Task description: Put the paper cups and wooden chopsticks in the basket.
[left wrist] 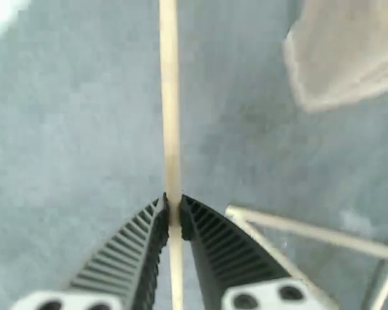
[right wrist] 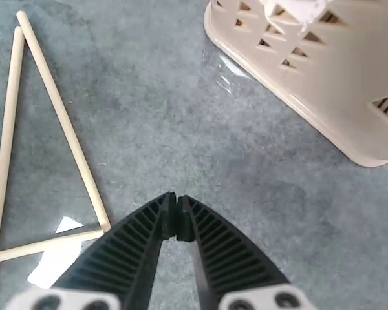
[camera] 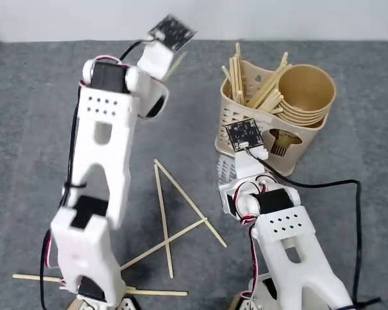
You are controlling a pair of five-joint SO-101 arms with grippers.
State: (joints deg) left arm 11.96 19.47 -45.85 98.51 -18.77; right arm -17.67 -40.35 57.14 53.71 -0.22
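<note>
High view: basket (camera: 238, 116) stands upper right of the frame on the grey table (camera: 26, 129). Contents:
- nested stack of cups (camera: 308, 90) on the right side, mouths tipped toward the camera
- bundle of chopsticks (camera: 240, 76) on the left side, ends poking above the rim

Loose chopsticks (camera: 163, 213) lie on the table at lower centre, three crossing in a rough triangle. More lie flat along the bottom left edge, partly under the left arm (camera: 103, 142). That arm stands up the left side of the frame, with its wrist at top, left of centre. Right arm (camera: 288, 236) comes in from lower right, its wrist just in front of the basket's near wall.

Left wrist view: left gripper (left wrist: 173, 208) is clamped on the held chopstick (left wrist: 170, 116). The chopstick extends straight out past the fingertips, with the table blurred behind it. A blurred basket corner lies beyond, and two loose chopsticks lie on the table nearby. High view gives this chopstick as a faint sliver beside the wrist, the grip hidden under the camera board.

Right wrist view: right gripper (right wrist: 176, 216) has its fingers together with nothing between them, over bare table. The basket's lattice wall is close by. Loose chopsticks lie on the other side, two of them meeting at their ends.

Basket contents read from the high view; the wrist views give its outer wall and each gripper's closure.
</note>
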